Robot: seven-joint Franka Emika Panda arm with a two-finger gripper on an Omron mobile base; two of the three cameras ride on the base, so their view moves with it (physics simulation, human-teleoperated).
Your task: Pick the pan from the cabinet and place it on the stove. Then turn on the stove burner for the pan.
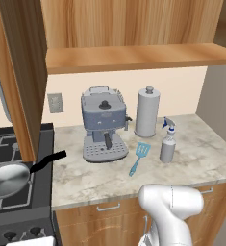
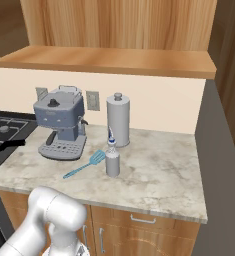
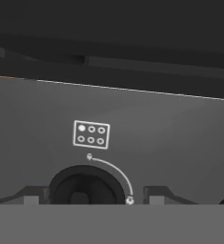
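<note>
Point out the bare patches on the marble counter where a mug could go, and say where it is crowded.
Free: the counter right of the spray bottle, out to its right end, and the front strip before the coffee machine. Crowded: the back-middle, where the coffee machine, paper towel holder, spray bottle and blue spatula cluster. The pan handle overhangs the counter's left edge.

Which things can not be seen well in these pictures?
- Pan, left base view: cut by the left edge.
- Stove, left base view: the hanging wooden panel hides part of it.
- Knob, hand view: its lower half is cut off.
- Tool: the fingertips barely show, so whether they touch the knob is unclear.
</note>
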